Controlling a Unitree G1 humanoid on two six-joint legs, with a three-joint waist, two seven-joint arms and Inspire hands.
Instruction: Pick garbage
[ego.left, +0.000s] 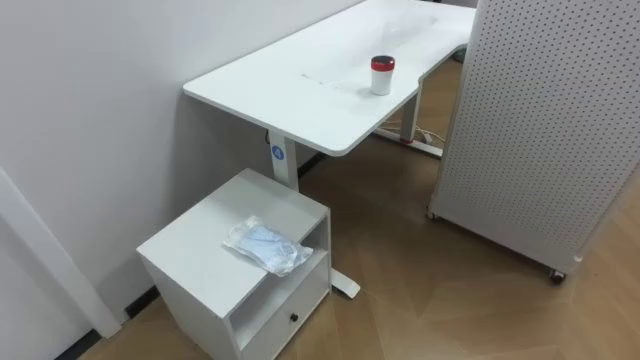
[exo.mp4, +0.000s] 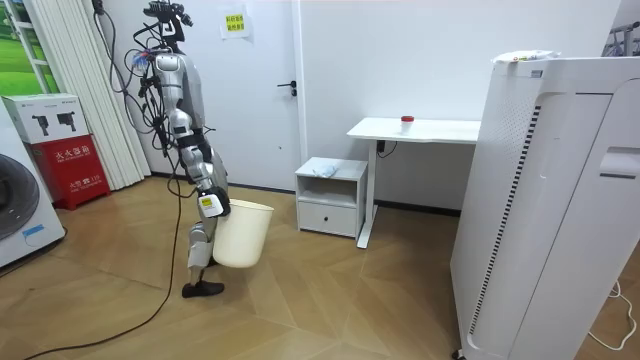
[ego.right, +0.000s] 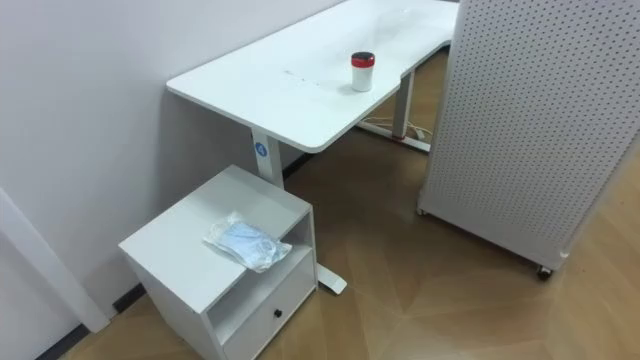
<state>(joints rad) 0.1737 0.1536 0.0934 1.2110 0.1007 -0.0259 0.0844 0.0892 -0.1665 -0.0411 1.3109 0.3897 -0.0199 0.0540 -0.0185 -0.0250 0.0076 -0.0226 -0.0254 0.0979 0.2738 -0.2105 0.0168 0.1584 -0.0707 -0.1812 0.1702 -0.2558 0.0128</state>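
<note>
Garbage: one crumpled bluish-white wrapper (ego.left: 266, 246), lying flat on top of the low white cabinet (ego.left: 190, 245), toward its front edge and just above the open shelf. Its long axis runs from the wall side toward the cabinet's front right corner. A small red-lidded cup (ego.left: 382, 74) stands upright on the white desk (ego.left: 290, 100), well apart from the wrapper. In the room view the cabinet stands ahead of the robot across bare floor, so you will likely need to walk in before reaching. The wrapper sits left of centre in the eye views, which favours the left arm. A white bin (exo.mp4: 243, 235) hangs at the robot's side by what I judge to be the right hand (exo.mp4: 210, 203). You cannot tell its grasp, and the bin's contents are hidden. The cabinet's shelf looks bare and its drawer is closed.
</note>
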